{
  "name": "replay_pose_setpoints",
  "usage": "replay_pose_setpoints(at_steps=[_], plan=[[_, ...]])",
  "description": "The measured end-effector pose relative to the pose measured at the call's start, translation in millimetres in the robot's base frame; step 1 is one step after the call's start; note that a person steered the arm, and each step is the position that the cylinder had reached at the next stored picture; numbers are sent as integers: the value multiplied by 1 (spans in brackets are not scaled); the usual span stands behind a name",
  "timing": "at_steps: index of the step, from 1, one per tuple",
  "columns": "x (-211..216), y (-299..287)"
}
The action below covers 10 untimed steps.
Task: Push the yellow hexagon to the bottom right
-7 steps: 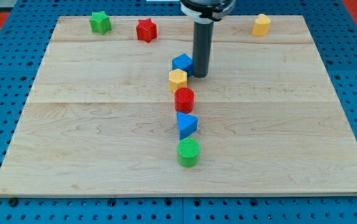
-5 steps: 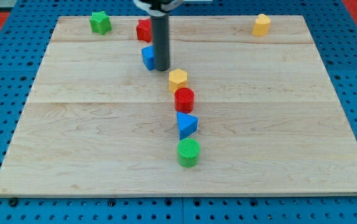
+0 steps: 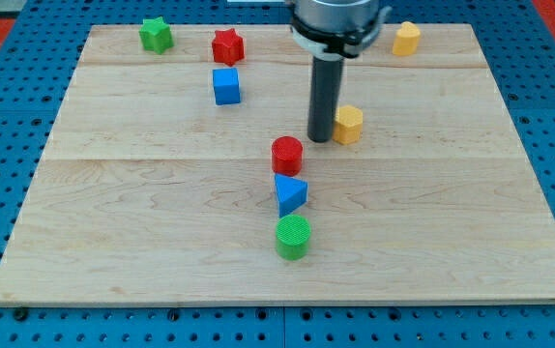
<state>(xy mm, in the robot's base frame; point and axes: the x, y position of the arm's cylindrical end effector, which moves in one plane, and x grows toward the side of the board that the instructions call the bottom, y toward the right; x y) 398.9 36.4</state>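
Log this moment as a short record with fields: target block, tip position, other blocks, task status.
target block: yellow hexagon, right of the board's middle
tip position: my tip sits against the hexagon's left side
other blocks: red cylinder, blue triangle and green cylinder in a column below; blue cube, red star, green star and a second yellow block toward the top
task status: hexagon not yet at the bottom right
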Motion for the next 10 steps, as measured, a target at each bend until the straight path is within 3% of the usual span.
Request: replay_pose_setpoints(at_steps=[1,3,4,5,7,8,10], plan=[[-17,1],[3,101],[0,109],[14,129],[104,169],[88,181],[125,213]])
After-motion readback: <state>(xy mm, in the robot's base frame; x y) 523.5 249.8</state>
